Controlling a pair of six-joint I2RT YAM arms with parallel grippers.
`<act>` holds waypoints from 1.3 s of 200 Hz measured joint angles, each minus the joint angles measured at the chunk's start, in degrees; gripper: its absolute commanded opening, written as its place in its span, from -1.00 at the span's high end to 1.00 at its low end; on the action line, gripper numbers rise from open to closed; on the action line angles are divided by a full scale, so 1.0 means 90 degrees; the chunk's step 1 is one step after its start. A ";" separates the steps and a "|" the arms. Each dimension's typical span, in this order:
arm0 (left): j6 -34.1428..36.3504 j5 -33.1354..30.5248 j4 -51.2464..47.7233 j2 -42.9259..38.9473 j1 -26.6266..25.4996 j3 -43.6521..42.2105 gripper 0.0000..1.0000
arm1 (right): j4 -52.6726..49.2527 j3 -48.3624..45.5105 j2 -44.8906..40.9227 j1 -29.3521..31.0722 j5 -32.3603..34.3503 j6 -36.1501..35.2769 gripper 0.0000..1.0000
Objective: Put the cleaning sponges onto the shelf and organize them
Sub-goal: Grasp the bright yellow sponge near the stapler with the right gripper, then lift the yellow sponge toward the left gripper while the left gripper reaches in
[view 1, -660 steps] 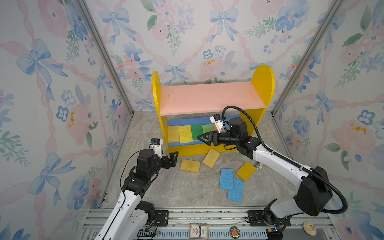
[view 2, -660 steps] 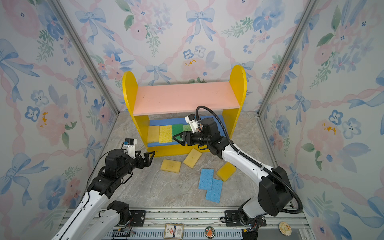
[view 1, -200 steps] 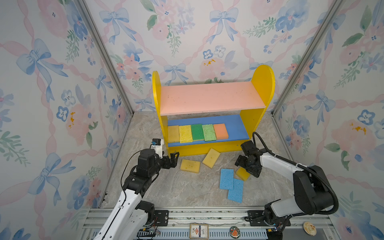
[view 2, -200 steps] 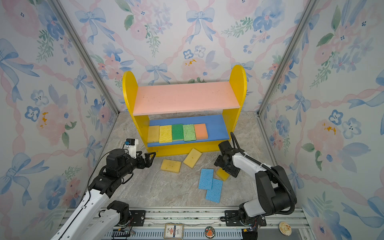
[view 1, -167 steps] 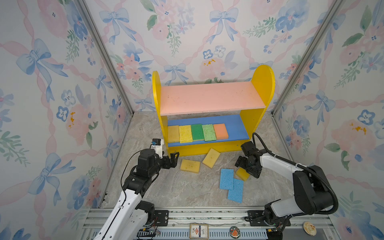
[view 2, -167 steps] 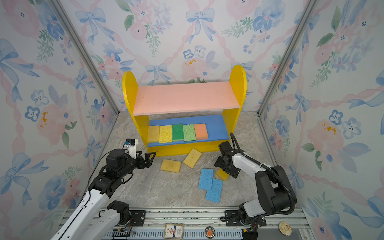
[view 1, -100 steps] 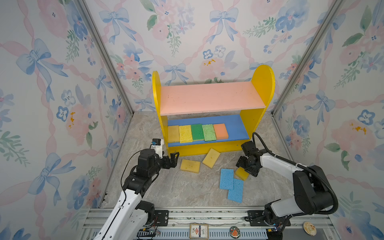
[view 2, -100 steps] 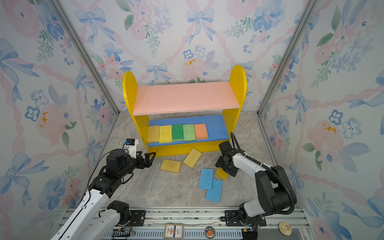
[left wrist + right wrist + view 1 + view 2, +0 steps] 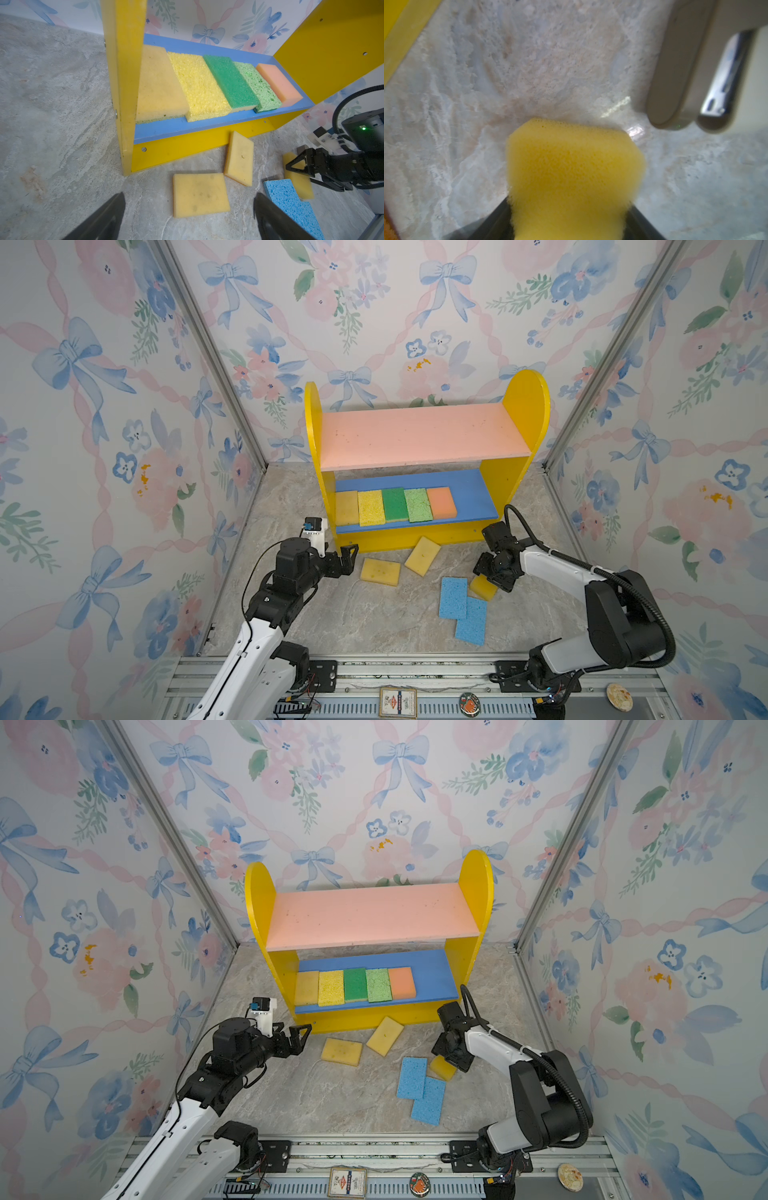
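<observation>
In both top views the right gripper [image 9: 492, 580] covers part of a yellow sponge [image 9: 483, 590]; in the right wrist view that sponge [image 9: 571, 166] is blurred and cut off, the gripper's fingers [image 9: 488, 226] mere dark slivers, so a squeeze cannot be judged. The left gripper [image 9: 189, 195] shows only blurred, cropped fingers [image 9: 104, 220]. The pink board [image 9: 415, 435] does not hide the back of the blue board [image 9: 473, 497]

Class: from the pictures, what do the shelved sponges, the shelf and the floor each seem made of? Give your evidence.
Sponges: soft matt foam; open pores, crumbly texture.
Shelf: probably painted wood or board, smooth satin; flat panels, screw heads.
Floor: marble-look stone or printed sheet, cannot tell which; grey veining, slight sheen.
</observation>
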 measured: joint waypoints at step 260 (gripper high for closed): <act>-0.0012 0.0066 0.0002 -0.0019 0.0000 0.0000 -0.96 | 0.0369 0.0872 -0.1545 0.1547 -0.0597 -0.1889 -0.06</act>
